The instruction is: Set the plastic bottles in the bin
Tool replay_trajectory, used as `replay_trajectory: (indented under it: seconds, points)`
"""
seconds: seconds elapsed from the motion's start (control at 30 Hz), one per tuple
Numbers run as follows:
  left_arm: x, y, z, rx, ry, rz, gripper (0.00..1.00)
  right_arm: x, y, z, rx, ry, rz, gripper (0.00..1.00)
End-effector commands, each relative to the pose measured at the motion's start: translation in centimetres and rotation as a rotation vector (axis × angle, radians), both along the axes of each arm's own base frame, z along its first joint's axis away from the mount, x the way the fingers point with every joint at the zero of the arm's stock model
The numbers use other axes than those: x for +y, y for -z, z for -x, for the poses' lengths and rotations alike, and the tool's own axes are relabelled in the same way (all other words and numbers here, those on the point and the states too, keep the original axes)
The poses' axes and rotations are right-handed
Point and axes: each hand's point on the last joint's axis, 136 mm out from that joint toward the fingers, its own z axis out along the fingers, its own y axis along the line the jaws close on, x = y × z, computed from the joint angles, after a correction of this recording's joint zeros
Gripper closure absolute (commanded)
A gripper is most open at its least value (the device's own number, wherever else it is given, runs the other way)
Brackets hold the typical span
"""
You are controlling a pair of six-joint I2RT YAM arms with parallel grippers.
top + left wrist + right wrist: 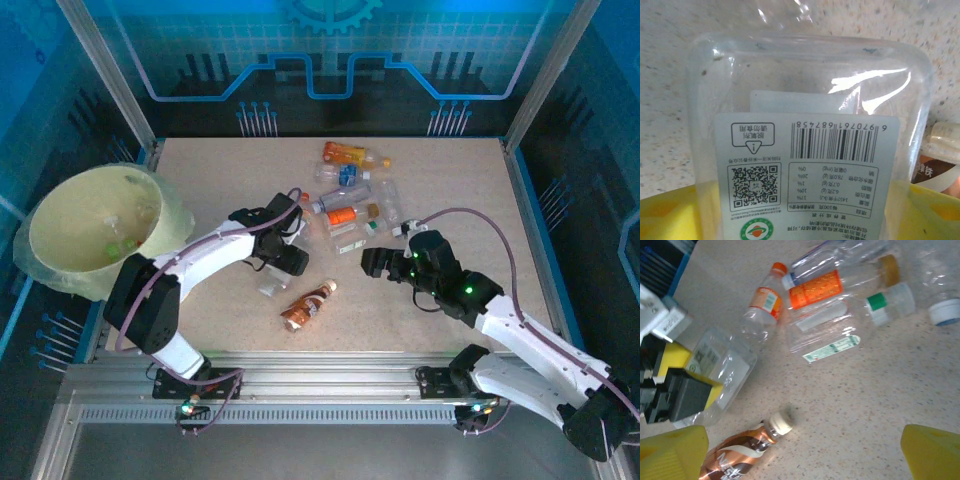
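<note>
The left tool (278,272) is closing around a clear bottle (810,90). It is a squarish, thin-walled, glossy bottle with a white printed label carrying a barcode and a QR code. The tool's yellow pads (670,212) are at its two sides as it lies on the speckled beige tabletop (220,180).

Just beside it lies a brown bottle (307,305) with a shiny coppery wrap and a cream cap.

The other plastic bottles (350,195) sit in a loose heap farther back. Most are transparent and crumpled. One has a dotted orange sleeve (815,289), one a green cap (876,301) and one a pale blue cap (945,311).

The right tool (372,262) hangs near the heap with its blocky yellow fingers (670,452) spread wide, holding nothing.

The bin (70,225) is a round, smooth, cream bucket draped in filmy clear plastic. It stands off the tabletop's left edge, well apart from the bottles.
</note>
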Motion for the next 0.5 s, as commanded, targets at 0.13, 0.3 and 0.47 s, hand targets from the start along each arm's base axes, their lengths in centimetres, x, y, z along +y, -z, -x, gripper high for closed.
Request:
replay_trajectory:
  seconds: [0.13, 0.3, 0.47]
  points:
    - [1.1, -3.5, -0.5, -0.083, -0.103, 0.117, 0.24, 2.7, -2.6, -0.4, -0.065, -0.104, -0.033, 0.0]
    - [1.7, -7.6, -1.2, -0.194, -0.164, 0.221, 0.24, 2.9, -2.6, -0.5, -0.064, -0.092, -0.031, 0.0]
    - [2.8, -12.0, -1.6, -0.329, -0.247, 0.331, 0.24, 2.7, -3.0, -0.6, -0.077, -0.079, -0.032, 0.0]
